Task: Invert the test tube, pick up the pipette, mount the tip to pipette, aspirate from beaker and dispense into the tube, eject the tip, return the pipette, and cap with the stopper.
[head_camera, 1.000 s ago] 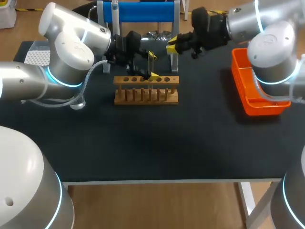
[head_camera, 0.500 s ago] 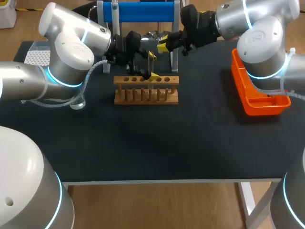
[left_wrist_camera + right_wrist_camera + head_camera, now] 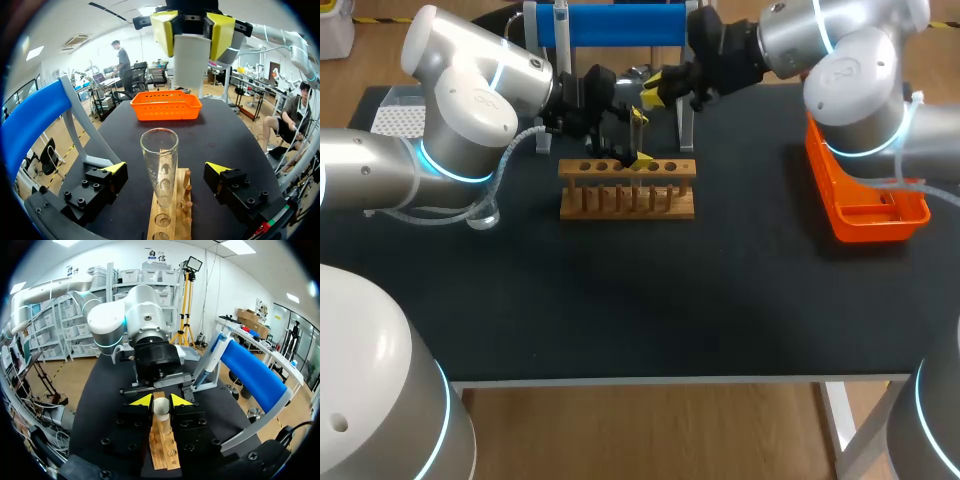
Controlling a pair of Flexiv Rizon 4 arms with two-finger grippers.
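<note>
**Stopper gripped above the tube, tube in the rack**

Hard to see: in the head view the stopper does not show in the right gripper at all. Whether the tube holds any liquid, can't tell. The rack's near end is cut off in the left wrist view.

Test tube: clear glass, upright, open mouth up. It's seated in a hole of the wooden rack, near the middle of the row.

Stopper: plain white, tapered. It's well above the tube mouth and roughly over it.

Right gripper: both yellow tips are clamped on the stopper from two sides, confirmed in its own wrist view.

Left gripper: fingers are spread wide, one each side of the tube, and neither touches the glass.

Pipette hangs on the blue stand behind the rack. Orange basket sits on the black table, well apart on the right arm's side.
</note>
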